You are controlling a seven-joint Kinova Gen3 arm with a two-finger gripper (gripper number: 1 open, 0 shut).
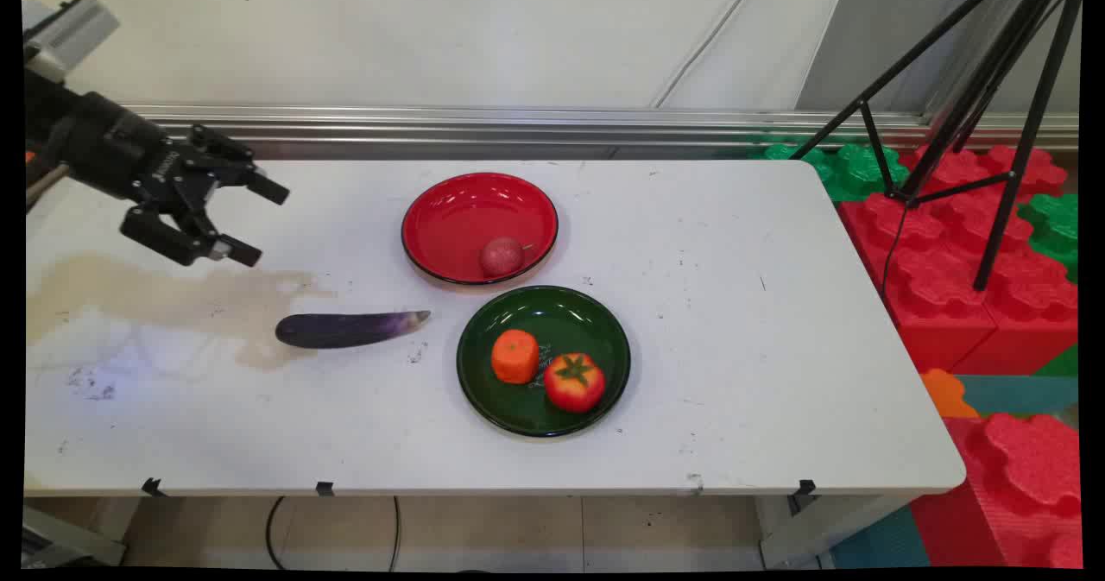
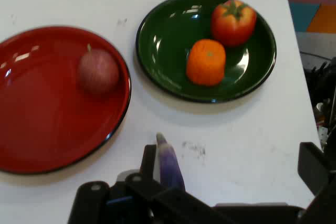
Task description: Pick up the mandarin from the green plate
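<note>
My gripper (image 1: 259,223) hangs open above the table's left side, holding nothing. The nearest thing is a purple eggplant (image 1: 350,329) lying on the table below and to its right. In the hand view the eggplant (image 2: 169,163) pokes up between the open gripper (image 2: 231,161) and its linkage, close to the left finger. Beyond it a red plate (image 1: 432,210) (image 2: 31,129) holds a small reddish fruit (image 1: 501,255) (image 2: 97,71). A green plate (image 1: 596,322) (image 2: 168,40) carries an orange (image 1: 514,356) (image 2: 206,62) and a tomato (image 1: 574,382) (image 2: 233,21).
A brownish stain (image 1: 173,296) spreads over the table's left part under the gripper. A black tripod (image 1: 975,115) stands past the table's right edge among big red blocks (image 1: 950,279) and green blocks (image 1: 855,167). A metal rail (image 1: 518,123) runs behind the table.
</note>
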